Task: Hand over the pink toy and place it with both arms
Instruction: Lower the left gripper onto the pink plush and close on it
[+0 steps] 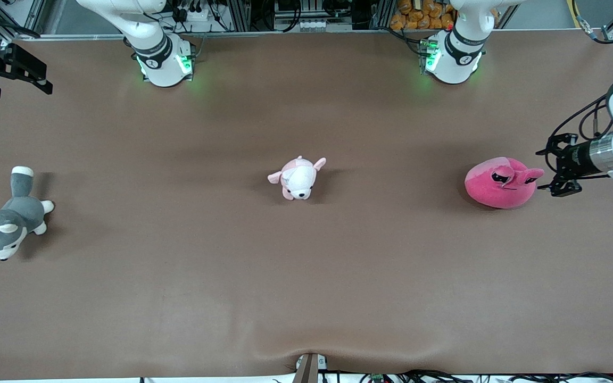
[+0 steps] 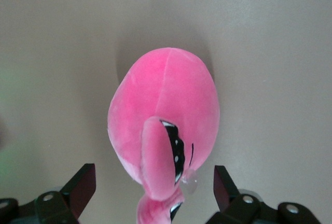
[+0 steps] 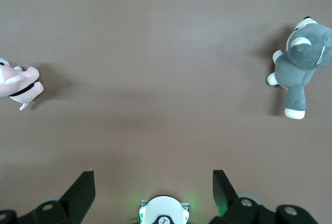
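While puppy plush [image 1: 298,178] lies mid-table, left gripper [image 1: 551,173] nears pink toy [image 1: 500,183].

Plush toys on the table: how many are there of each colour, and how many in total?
Hot-pink: 1, the pink toy, ahead of and below the open fingers of the left gripper
Pale pink-and-white: 1, the puppy plush
Grey-and-white: 1, the husky plush
Total: 3

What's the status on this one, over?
Left claw open, beside pink toy, fingers not yet around it, no grip yet. Right claw open, waiting high over its table end. Puppy mid-table, husky at right arm's end.
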Robot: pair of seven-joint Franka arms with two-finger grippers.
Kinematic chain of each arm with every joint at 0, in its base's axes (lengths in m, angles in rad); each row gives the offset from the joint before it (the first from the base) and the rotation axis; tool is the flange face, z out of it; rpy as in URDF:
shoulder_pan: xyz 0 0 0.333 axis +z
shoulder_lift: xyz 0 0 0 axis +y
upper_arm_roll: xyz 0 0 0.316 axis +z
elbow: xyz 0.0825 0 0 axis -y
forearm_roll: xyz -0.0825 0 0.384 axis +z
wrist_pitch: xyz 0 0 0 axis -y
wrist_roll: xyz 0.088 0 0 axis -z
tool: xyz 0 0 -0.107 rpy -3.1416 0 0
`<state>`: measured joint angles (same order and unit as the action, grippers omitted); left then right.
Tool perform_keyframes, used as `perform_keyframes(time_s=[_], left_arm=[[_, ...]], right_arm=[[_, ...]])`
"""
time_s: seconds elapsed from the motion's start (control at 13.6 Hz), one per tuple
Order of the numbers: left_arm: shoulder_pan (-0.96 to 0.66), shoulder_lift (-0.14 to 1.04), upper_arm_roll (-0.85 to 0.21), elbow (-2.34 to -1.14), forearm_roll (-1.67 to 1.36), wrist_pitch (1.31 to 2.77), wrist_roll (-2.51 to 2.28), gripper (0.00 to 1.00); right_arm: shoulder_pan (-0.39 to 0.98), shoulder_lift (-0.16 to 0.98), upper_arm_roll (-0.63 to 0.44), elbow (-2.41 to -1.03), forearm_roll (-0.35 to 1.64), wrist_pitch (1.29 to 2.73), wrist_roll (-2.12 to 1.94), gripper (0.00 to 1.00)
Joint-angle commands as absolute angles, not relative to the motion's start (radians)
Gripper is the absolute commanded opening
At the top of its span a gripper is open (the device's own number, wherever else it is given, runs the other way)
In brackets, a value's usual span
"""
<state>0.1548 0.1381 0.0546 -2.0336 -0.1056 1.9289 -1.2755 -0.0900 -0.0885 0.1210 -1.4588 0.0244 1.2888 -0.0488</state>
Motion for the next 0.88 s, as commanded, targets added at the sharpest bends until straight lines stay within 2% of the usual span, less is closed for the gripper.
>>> perform_keyframes(time_s=[0.0,0.52,0.66,0.74,0.81], left_arm=[[0.160,0.156,0.052,-2.040,-0.123,1.951,-1.278,1.00],[0.160,0.210,0.052,-2.033,-0.130,1.951,-1.279,1.00],[0.160,0.210,0.052,-2.033,-0.130,1.951,-1.279,0.78],[0.160,0.209,0.052,-2.033,-0.130,1.951,-1.278,0.63],[0.160,0.206,0.051,-2.031,-0.130,1.951,-1.273,0.38]], right_arm=[[-0.109,-0.101,0.127,-1.468,0.035,1.296,-0.055,1.00],[-0.100,-0.057,0.132,-1.442,0.012,1.304,-0.055,1.00],[-0.112,-0.040,0.127,-1.443,0.003,1.304,-0.052,1.00],[-0.132,-0.013,0.127,-1.443,0.003,1.299,-0.046,1.00],[-0.143,0.017,0.127,-1.442,0.017,1.301,-0.049,1.00]])
